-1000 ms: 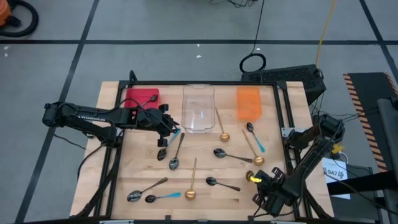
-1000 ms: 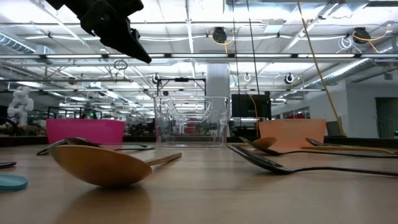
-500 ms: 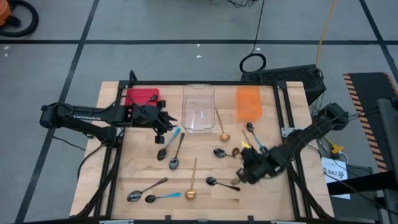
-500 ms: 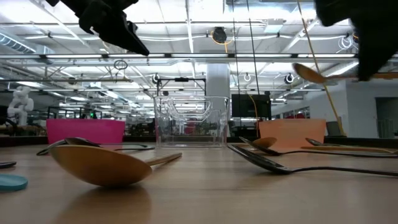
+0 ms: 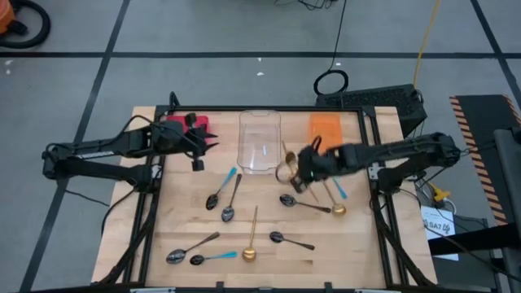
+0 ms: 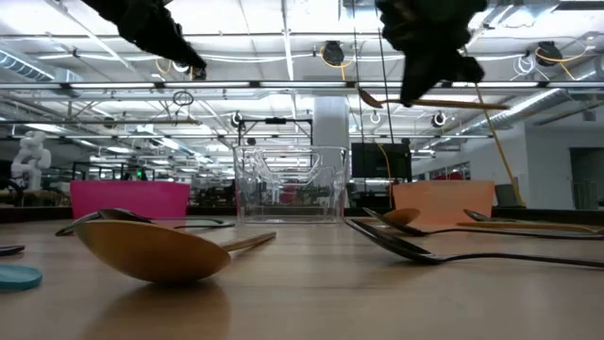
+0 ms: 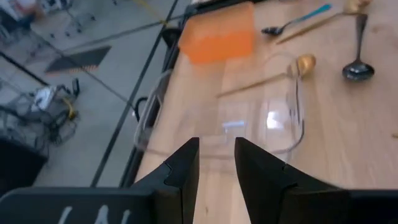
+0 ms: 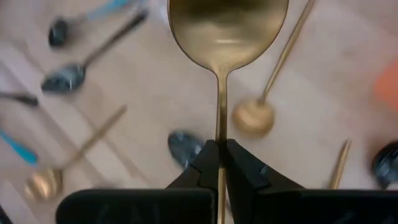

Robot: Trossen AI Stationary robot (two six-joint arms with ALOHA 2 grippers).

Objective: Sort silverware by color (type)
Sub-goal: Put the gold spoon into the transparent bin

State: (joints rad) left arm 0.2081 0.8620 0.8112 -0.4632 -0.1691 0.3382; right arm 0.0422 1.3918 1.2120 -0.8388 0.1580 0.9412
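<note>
My right gripper point(image 5: 299, 175) hangs in the air over the middle of the table, just right of the clear container point(image 5: 259, 142), and is shut on a gold spoon point(image 5: 285, 172). Its own wrist view shows that spoon's bowl point(image 8: 227, 25) ahead of the fingers. My left gripper point(image 5: 198, 161) hovers by the red container point(image 5: 186, 126), narrowly open, with nothing between its fingers point(image 7: 216, 163). More spoons lie flat on the wood: blue-handled point(image 5: 221, 185), dark point(image 5: 231, 199) and gold point(image 5: 251, 236) ones. My right gripper pinches the gold spoon's slim handle point(image 8: 219, 140) between its two fingers, a little behind the bowl. The fingers lie along the handle, with the bowl sticking out in front. The spoon is lifted clear of the table and shows roughly level in the low view point(image 6: 472, 101).
An orange container point(image 5: 326, 134) stands at the far right. Under the right arm lie a gold spoon point(image 5: 334, 199), a blue-handled one point(image 5: 334, 181) and a dark one point(image 5: 297, 203). Near the front edge are dark spoons point(image 5: 183, 251) point(image 5: 286, 239) and a blue-handled one point(image 5: 213, 257).
My right gripper has swung from the table's near right corner up and toward the far left, to beside the clear container, carrying the gold spoon lifted clear. My left gripper has drawn back toward the left, away from the blue-handled spoon and toward the red container.
</note>
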